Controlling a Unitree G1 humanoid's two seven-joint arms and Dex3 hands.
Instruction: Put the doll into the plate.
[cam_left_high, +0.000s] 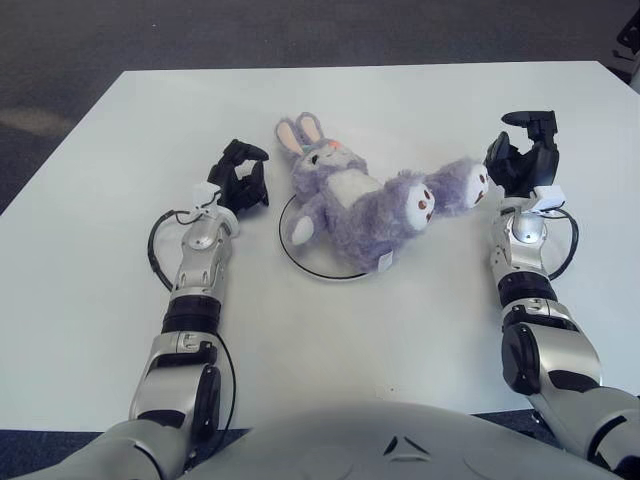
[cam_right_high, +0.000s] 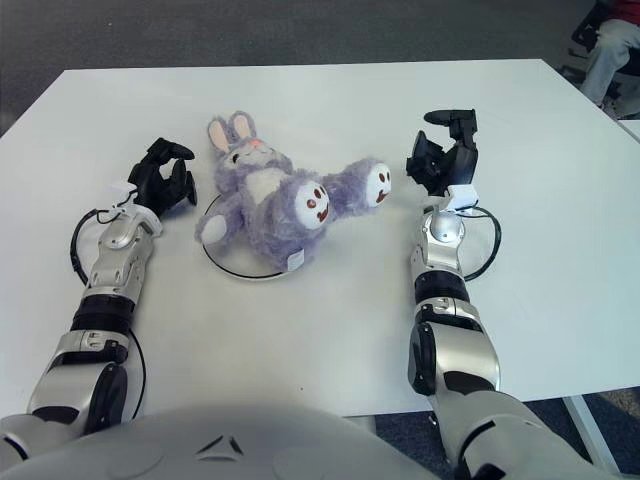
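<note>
Both hands (cam_left_high: 238, 182) (cam_left_high: 522, 160) empty; doll (cam_left_high: 355, 195) apparently on plate (cam_left_high: 318, 269).

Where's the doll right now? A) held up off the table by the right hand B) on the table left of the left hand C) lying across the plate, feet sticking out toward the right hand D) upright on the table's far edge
C: the doll lies over the plate, its feet beside the right hand, which holds nothing.
</note>
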